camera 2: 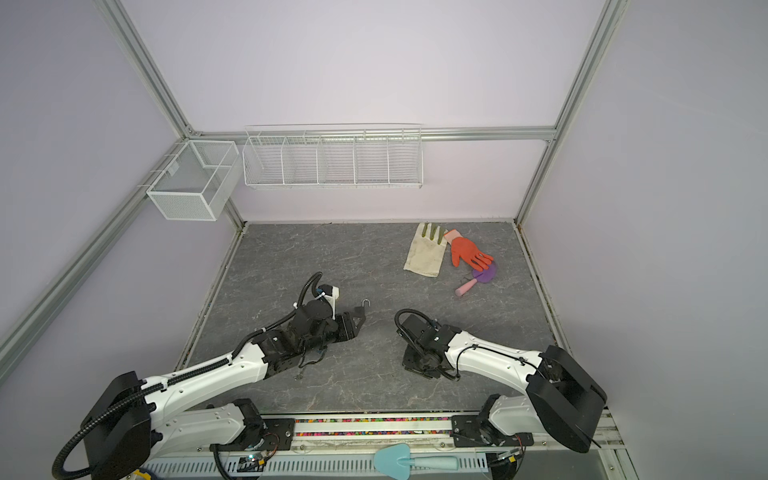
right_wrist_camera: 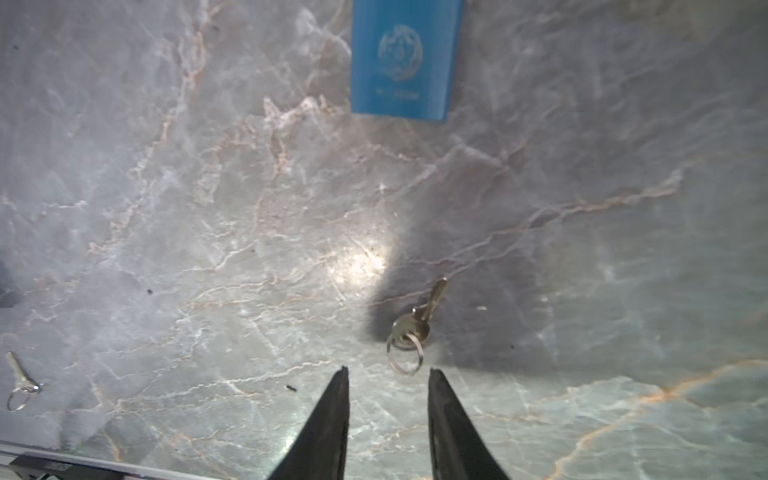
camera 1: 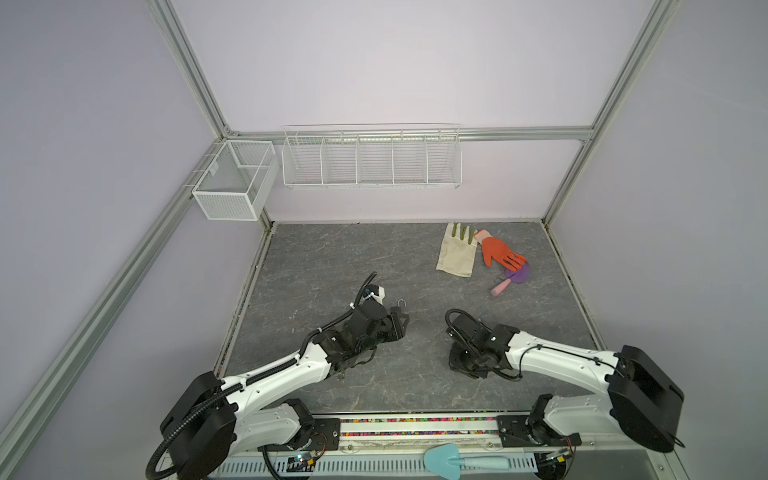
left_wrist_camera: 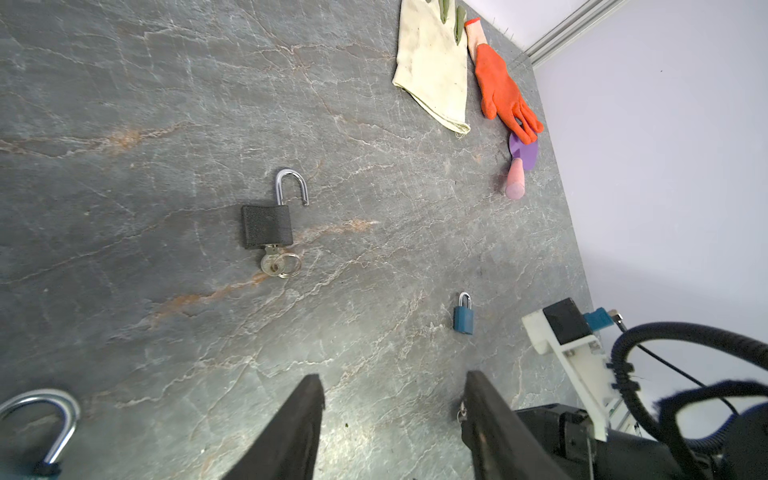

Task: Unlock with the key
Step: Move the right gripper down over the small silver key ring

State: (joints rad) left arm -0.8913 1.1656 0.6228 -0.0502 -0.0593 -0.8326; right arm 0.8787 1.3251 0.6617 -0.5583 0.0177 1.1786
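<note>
Right pincer [right_wrist_camera: 387,369] low, parted, key [right_wrist_camera: 422,316] just ahead

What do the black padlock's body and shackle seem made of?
Black rectangular padlock body: likely metal under matte textured coating, judging by its grainy, dull surface. Curved silver shackle: probably polished steel, given mirror-like highlights.

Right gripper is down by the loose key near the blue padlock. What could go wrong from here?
1. The key lies flat ahead of the right gripper, not between its jaws; closing here could miss it or skid it away.
2. A second key lies to the side; this one may not fit the blue padlock.
</note>
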